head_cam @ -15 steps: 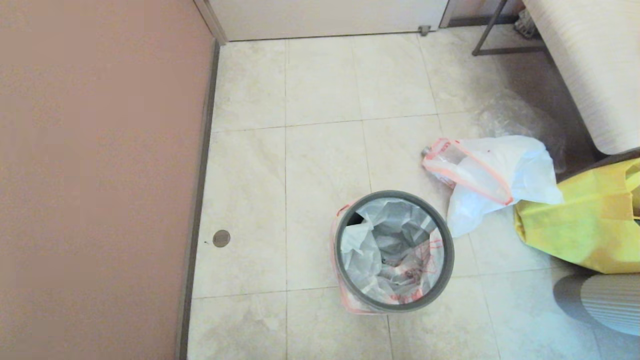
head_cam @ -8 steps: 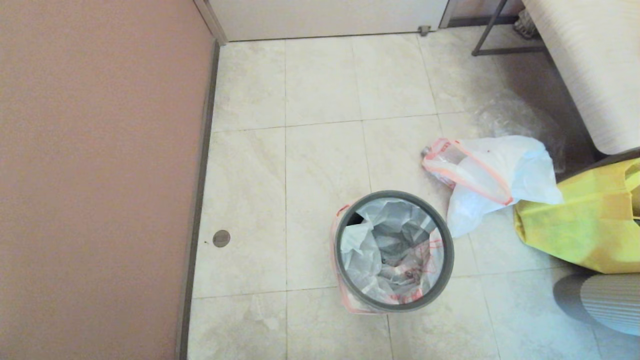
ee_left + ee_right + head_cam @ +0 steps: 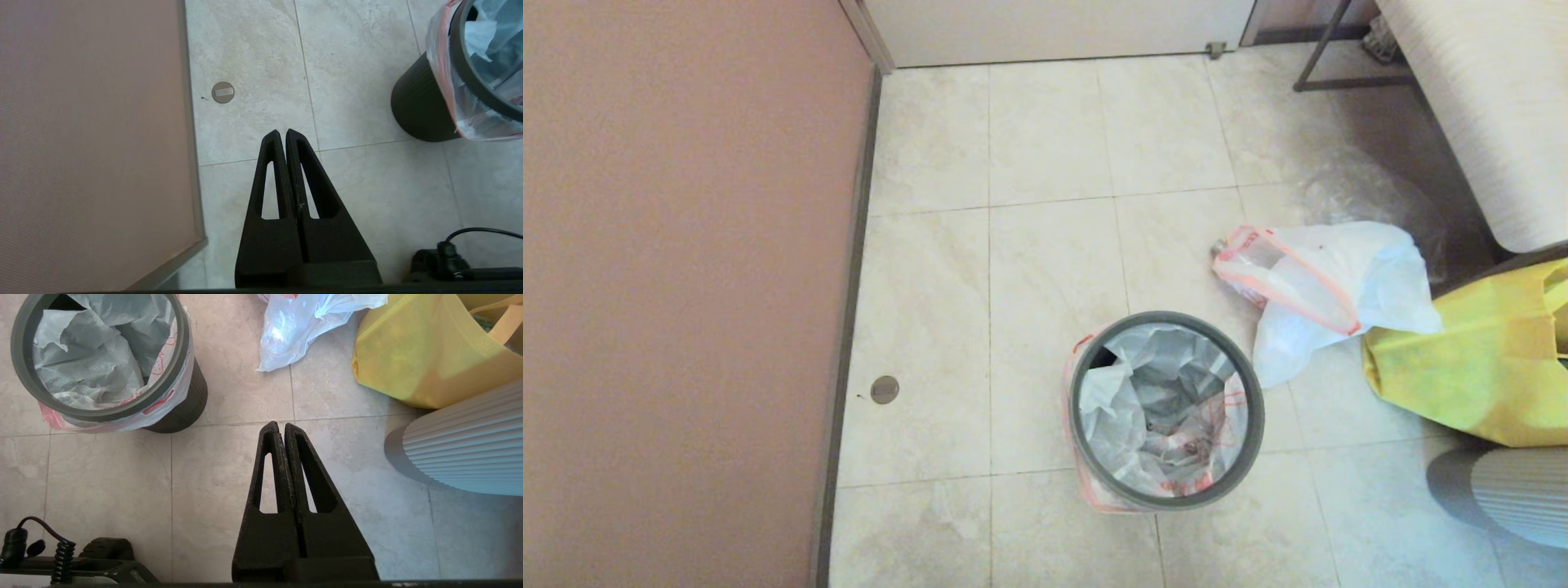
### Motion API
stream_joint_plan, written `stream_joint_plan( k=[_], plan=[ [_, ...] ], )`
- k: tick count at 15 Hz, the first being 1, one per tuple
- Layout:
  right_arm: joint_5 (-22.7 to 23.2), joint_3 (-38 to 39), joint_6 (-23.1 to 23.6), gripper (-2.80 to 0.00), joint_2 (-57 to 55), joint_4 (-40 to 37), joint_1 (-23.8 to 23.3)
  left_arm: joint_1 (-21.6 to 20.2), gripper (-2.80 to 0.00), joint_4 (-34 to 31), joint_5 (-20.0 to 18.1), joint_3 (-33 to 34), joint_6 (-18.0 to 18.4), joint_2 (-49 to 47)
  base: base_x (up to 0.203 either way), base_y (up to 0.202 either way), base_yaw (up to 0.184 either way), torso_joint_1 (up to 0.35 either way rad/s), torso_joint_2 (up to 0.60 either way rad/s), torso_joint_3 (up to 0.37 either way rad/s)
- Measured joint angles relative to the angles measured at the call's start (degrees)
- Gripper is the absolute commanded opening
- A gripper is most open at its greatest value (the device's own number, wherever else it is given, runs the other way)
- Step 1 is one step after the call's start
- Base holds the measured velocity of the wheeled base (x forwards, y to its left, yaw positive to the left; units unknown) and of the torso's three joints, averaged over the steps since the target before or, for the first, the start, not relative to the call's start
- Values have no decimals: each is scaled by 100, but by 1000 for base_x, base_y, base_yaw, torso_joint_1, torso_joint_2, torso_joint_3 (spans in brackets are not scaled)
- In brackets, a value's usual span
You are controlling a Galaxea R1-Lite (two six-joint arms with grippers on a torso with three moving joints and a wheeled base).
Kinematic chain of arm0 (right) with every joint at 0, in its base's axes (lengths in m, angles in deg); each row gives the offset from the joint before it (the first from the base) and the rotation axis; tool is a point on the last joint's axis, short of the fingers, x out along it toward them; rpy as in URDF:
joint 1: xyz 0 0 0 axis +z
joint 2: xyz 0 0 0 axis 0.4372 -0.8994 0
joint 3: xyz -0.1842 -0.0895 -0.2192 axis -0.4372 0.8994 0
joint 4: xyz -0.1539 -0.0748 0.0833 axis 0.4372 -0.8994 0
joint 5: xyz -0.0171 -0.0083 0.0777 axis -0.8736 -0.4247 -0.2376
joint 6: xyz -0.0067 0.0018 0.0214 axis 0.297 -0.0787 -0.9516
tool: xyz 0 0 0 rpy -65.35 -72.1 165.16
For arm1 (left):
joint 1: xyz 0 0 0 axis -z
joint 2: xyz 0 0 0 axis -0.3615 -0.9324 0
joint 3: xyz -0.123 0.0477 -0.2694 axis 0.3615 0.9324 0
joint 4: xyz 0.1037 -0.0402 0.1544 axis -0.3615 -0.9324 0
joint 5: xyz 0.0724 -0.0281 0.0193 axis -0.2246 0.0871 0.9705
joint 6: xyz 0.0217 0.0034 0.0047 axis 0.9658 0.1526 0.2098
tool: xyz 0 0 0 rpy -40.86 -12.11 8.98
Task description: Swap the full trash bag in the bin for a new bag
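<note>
Neither arm shows from the head camera. The yellow bag (image 3: 1478, 367) and the ribbed white thing (image 3: 1503, 494) beside it run off the right edge, and the bag hides no part of the full bag (image 3: 1327, 290) on the floor. The liner (image 3: 1156, 408) hides the bottom of the bin (image 3: 1168, 498), so what lies there I cannot tell

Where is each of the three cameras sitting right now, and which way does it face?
Head view: high on the robot, looking forward and down at the tiled floor, the bin lined with the new bag, the full trash bag and a yellow bag; no part of the robot shows.
Left wrist view: behind the left gripper, jaws shut, facing down at the floor beside a pink wall; bin at the edge.
Right wrist view: behind the right gripper, jaws shut, facing the floor.
Shared: all three show the bin.
</note>
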Motion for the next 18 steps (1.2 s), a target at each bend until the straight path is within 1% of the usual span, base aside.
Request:
stream_joint_plan(
  k=[2, 18],
  plan=[
    [4, 17, -12, -280, 0, 0, 0, 0, -280, 15, 9, 2, -116, 1, 0, 0, 0, 0, 0, 0],
    [6, 30, -4, -280, -2, 7, 0, 2, -280, 15, 8, 5, -114, -2, 0, 0, 0, 0, 0, 0]
  ],
)
